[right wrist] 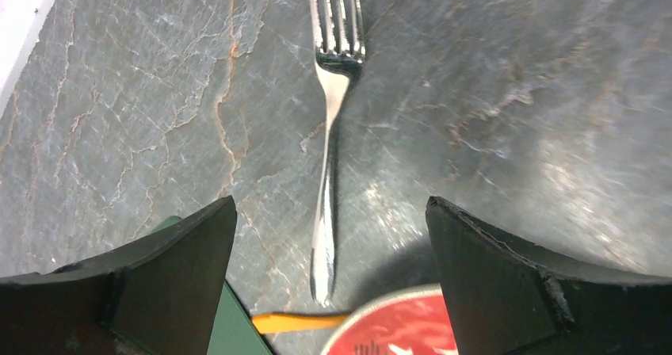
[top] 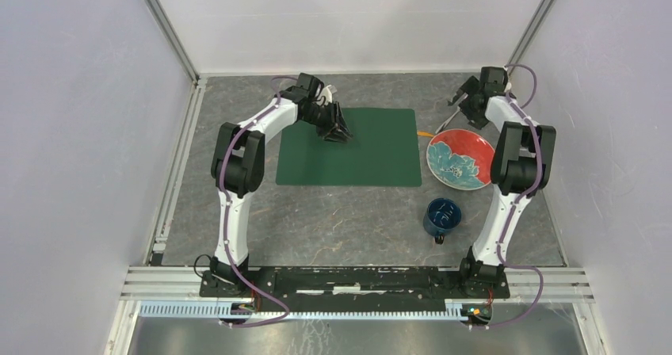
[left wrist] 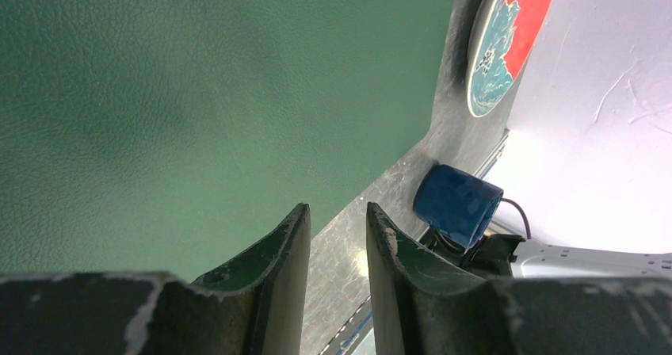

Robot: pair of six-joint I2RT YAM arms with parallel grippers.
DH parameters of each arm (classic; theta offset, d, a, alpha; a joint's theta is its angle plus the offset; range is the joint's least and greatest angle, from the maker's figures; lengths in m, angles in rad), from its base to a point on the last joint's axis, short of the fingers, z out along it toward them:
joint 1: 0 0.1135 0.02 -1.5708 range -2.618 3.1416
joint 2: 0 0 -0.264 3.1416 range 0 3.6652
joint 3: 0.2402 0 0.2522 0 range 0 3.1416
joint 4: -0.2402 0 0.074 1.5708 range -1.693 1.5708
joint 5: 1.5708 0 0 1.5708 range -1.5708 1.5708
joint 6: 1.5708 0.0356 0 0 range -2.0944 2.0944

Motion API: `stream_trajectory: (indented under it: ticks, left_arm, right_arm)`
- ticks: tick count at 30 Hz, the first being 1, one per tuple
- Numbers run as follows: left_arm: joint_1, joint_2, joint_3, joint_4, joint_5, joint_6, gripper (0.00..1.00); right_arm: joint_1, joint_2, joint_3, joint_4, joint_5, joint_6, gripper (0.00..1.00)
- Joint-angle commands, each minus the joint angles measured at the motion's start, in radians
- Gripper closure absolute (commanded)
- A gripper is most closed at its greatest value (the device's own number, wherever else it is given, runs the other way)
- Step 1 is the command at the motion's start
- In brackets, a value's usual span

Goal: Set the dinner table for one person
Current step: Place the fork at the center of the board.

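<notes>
The grey stone desk (right wrist: 515,93) spreads beneath both arms. The right tool (right wrist: 330,204) hangs released, jaws wide, above a fork (right wrist: 327,173) whose tine tips are cut off. The left tool (left wrist: 337,208) is narrowly parted and empty over the green placemat (left wrist: 158,93). An orange sliver (right wrist: 297,322) by the plate (right wrist: 396,331) is unidentifiable.

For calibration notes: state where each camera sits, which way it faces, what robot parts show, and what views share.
Top external: above and behind, looking down on the dinner table; left arm and right arm show.
Left wrist: low over the green placemat, facing the blue mug; own fingers.
Right wrist: above the fork, looking down; own fingers, spread wide.
Shared: red plate in all three.
</notes>
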Motion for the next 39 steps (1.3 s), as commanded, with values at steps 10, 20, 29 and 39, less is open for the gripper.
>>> stream_trajectory:
  ticks: [10,20,29,39]
  left_arm:
    - [-0.033,0.024,0.246,0.081,0.185,-0.038,0.61]
    - [-0.133,0.164,0.424,0.200,0.285,-0.153,0.61]
    - [-0.189,0.184,0.384,0.262,0.305,-0.174,0.60]
    - [-0.245,0.232,0.344,0.404,0.315,-0.220,0.60]
  right_arm:
    - [-0.146,-0.280,-0.108,-0.163,0.115,-0.098,0.03]
    - [-0.152,-0.397,-0.232,-0.300,0.163,-0.164,0.02]
    - [-0.153,-0.550,-0.405,-0.305,0.126,-0.169,0.02]
    - [-0.153,-0.679,-0.559,-0.290,0.095,-0.182,0.02]
